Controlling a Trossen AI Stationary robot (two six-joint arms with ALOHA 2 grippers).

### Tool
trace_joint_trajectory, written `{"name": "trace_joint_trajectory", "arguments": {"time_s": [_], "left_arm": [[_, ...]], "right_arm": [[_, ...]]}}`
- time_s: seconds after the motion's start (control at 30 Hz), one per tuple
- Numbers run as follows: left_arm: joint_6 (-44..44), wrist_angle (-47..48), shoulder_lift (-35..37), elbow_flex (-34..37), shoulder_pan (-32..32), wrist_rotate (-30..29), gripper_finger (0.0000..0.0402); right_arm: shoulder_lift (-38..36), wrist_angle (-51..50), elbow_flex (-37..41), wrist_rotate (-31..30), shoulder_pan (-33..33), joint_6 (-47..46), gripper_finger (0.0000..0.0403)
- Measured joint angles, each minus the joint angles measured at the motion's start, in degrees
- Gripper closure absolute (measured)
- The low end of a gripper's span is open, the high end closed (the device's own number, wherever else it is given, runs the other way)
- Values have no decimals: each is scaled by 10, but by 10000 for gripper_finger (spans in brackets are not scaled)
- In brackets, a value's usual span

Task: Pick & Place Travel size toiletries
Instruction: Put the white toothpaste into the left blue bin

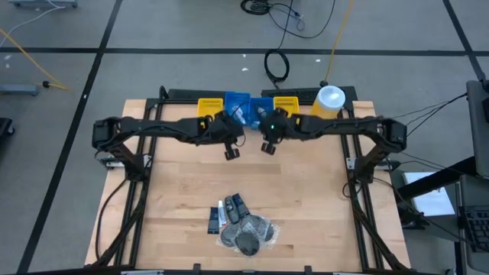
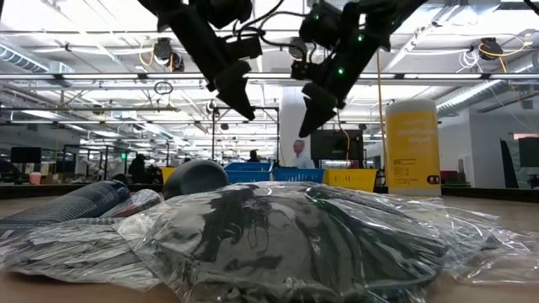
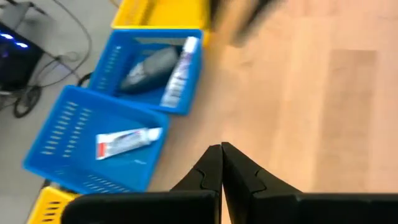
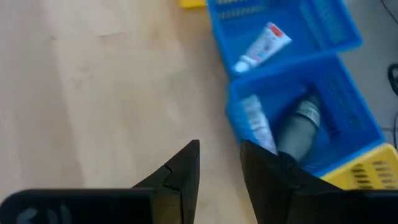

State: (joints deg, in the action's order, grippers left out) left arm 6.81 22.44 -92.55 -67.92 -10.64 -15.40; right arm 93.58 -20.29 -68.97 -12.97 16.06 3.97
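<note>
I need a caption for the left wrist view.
Shut left gripper above the table, beside two blue bins holding toiletries.

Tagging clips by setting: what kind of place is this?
Probably an open-plan robotics lab or workshop: the low view shows exposed ceiling ducts and far desks with monitors; cables run across the taped floor behind the table.

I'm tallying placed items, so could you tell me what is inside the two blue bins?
One blue bin holds a white tube. The other blue bin holds a grey bottle and another white tube; anything beneath them is hidden.
</note>
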Motion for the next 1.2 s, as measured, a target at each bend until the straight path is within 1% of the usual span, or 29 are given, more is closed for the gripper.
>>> {"name": "trace_joint_trajectory", "arguments": {"time_s": [0.1,0.23,0.4,0.5,0.67,0.9,1.07,1.2], "left_arm": [[-14,3,0,0,23,0,396],[-38,-2,0,0,53,0,387],[-58,-24,0,0,88,0,396],[-57,-50,0,0,109,0,399],[-54,-95,0,0,135,0,386],[-56,-109,0,0,154,-1,383],[-66,-116,0,0,163,-1,382],[-67,-135,0,0,169,-1,382]], "right_arm": [[0,0,0,23,33,4,291],[0,-17,0,75,77,14,291],[12,-35,0,102,114,13,291],[22,-32,0,102,121,16,291],[31,-27,0,103,129,27,291],[31,-9,0,103,135,40,291],[47,3,0,128,141,43,291],[57,11,-1,132,150,43,291]]}}
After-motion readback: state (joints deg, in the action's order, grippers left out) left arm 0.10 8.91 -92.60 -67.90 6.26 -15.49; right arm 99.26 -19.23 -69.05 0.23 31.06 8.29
